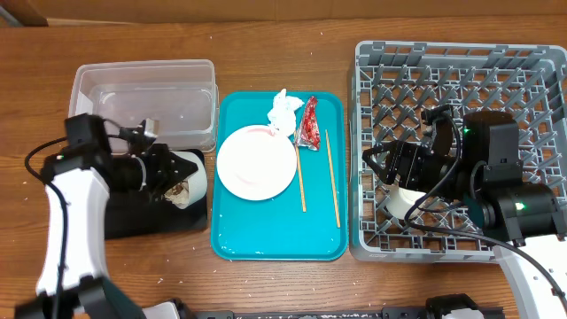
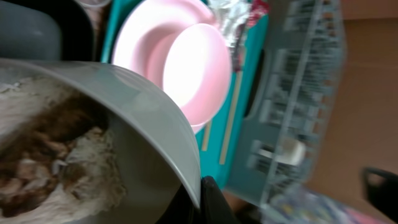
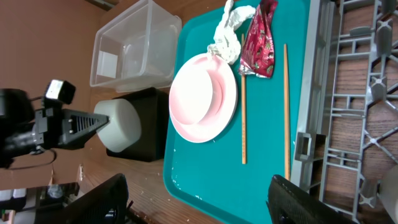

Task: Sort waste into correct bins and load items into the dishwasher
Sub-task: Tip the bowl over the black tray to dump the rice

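Left hand (image 1: 159,175) is clamped on the rim of the shiny pale bowl (image 1: 190,174). The bowl is tipped on its side above the right end of the shallow black tray (image 1: 133,221), with its mouth toward the hand. Clumped white rice and brownish scraps (image 2: 56,155) cling inside, so a steeper tilt appears necessary. Right hand (image 3: 199,180) hangs spread and empty over the grey lattice rack (image 1: 532,71), well apart from the bowl.
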Robot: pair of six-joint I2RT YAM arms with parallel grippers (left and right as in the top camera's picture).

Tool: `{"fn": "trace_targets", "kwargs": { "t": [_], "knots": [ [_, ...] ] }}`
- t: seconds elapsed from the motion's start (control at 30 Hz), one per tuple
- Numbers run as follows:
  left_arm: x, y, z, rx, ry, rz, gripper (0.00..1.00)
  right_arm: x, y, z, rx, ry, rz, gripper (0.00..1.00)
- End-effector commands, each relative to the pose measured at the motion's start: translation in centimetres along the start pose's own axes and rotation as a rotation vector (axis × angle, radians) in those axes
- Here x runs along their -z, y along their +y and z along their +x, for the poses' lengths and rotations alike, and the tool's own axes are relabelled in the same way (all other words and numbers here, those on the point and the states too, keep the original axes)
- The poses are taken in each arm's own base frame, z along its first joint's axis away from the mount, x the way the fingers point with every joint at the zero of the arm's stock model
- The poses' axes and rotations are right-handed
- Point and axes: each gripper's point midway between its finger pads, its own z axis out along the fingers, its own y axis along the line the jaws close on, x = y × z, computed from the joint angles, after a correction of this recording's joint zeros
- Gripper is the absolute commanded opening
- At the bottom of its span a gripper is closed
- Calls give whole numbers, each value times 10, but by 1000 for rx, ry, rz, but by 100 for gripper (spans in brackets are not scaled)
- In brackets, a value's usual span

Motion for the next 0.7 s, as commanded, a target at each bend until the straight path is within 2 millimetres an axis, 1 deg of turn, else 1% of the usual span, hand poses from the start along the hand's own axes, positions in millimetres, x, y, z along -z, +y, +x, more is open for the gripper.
{"fn": "trace_targets", "kwargs": {
  "t": [0.0, 0.07, 0.13, 0.27, 0.47, 0.67],
  "knots": [
    [10, -24, -8, -74, -24, 365, 4, 3, 4, -3, 15, -11, -2, 74],
    [18, -19, -16, -40, -57, 458, 4, 3, 4, -2, 12, -7, -1, 74],
    [22, -9, -22, 3, -80, 505, 4, 3, 4, -2, 11, -6, 0, 74],
    [19, 14, -26, 116, -78, 532, 4, 3, 3, -1, 9, -3, 1, 74],
    [23, 28, -29, 225, -92, 585, 4, 3, 3, 0, 8, -1, 2, 74],
    [28, 31, -29, 199, -118, 589, 4, 3, 3, -1, 8, -2, 2, 74]
  ]
}}
